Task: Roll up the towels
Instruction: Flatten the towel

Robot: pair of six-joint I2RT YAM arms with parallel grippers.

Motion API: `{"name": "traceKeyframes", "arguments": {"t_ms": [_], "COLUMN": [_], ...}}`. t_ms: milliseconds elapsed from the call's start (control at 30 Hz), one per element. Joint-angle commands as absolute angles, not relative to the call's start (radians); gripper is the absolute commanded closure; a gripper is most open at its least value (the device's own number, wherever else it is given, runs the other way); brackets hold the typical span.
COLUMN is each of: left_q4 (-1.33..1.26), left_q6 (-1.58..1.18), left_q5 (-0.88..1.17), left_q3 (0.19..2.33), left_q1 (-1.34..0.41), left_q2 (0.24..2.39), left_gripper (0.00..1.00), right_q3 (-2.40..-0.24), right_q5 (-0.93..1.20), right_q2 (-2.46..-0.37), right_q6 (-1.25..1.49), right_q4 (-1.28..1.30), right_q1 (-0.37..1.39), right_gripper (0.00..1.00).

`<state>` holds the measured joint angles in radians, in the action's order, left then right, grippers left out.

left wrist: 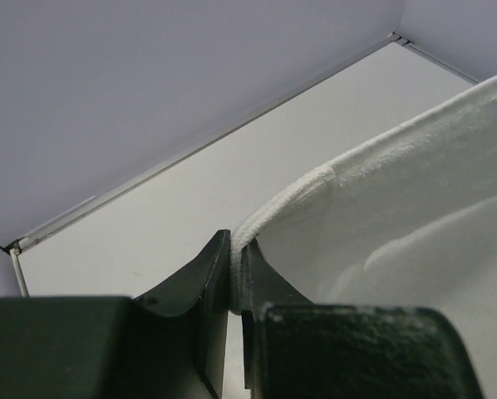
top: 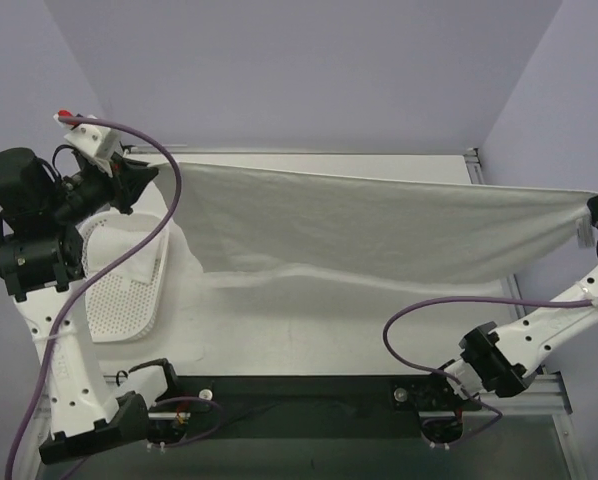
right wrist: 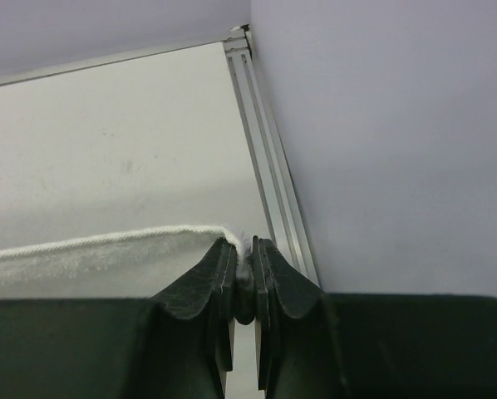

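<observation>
Overhead, right tool (right wrist: 244,268) cut off; it and left tool (left wrist: 234,278) pinch towel (top: 379,225) corners.

You are looking down from above and behind the arm bases (top: 424,395) in the top view, taking in the whole tabletop (top: 309,330) from well back. Your left wrist camera is sitting right behind its own fingers (left wrist: 190,283), facing across the tabletop toward the far wall (left wrist: 149,100). Your right wrist camera is peering just as closely past its fingers (right wrist: 207,274) at the far right corner rail (right wrist: 265,158). All three are sharing the stretched towel (top: 379,230).
</observation>
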<state>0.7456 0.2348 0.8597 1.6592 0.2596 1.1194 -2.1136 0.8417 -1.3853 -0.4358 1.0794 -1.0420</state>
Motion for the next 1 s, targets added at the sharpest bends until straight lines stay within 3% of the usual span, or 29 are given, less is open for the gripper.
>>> {"name": "traceKeyframes", "arguments": {"t_ms": [0,133,233,467,700,967], "left_q4": [0.683,0.681,0.680,0.644,0.454,0.443], "left_q6": [0.117,0.011,-0.038,-0.006,0.046,0.081], "left_q5": [0.729,0.626,0.603,0.410,0.210,0.181], "left_q3": [1.686,1.709,1.704,1.577,1.466,1.756], "left_q1": [0.290,0.291,0.285,0.160,0.008,-0.057], "left_q2": [1.086,1.127,1.192,1.336,1.518,1.969], "left_gripper": [1.00,1.00,1.00,1.00,1.00,1.00], "right_q3": [-2.076,-2.002,-1.893,-1.580,-1.618,-1.929], "right_q5": [0.885,0.852,0.749,0.307,0.149,0.014], "right_q2": [-1.348,-1.336,-1.327,-1.360,-1.655,-2.061], "right_q6": [-0.459,-0.468,-0.505,-0.456,-0.443,-0.472], "right_q4": [0.991,0.970,0.950,0.646,0.517,0.465], "right_q1": [-1.104,-1.054,-0.892,-0.559,-0.385,-0.296], "right_gripper": [1.00,1.00,1.00,1.00,1.00,1.00]}}
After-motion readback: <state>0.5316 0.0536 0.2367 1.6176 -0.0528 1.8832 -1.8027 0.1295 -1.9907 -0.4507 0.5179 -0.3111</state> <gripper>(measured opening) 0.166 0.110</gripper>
